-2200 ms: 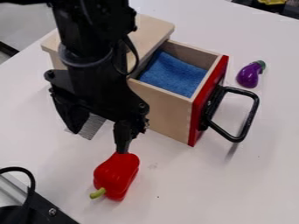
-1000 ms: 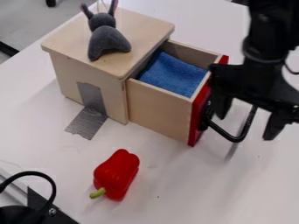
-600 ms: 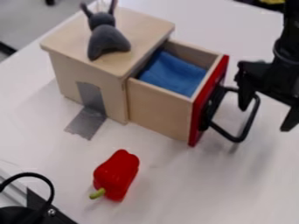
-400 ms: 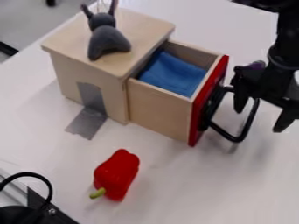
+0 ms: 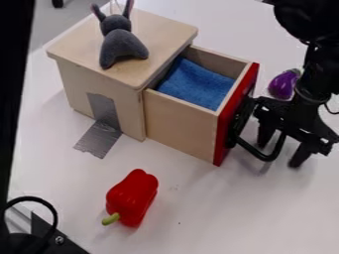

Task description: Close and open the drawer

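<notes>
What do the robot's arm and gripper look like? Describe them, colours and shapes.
The arm is black, with a bulky rounded section at the top and a ring-like collar lower down. The gripper is also black, with two narrow fingers below a wide crosspiece. A thin black cable curves out beside the arm.

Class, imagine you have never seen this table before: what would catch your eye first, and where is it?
First, probably, the glossy red pepper, lying alone in front of the wooden box. Next, the box's open drawer, with its red front and a bright blue cloth inside. Then the black gripper, hanging with fingers apart at the drawer's handle.
</notes>
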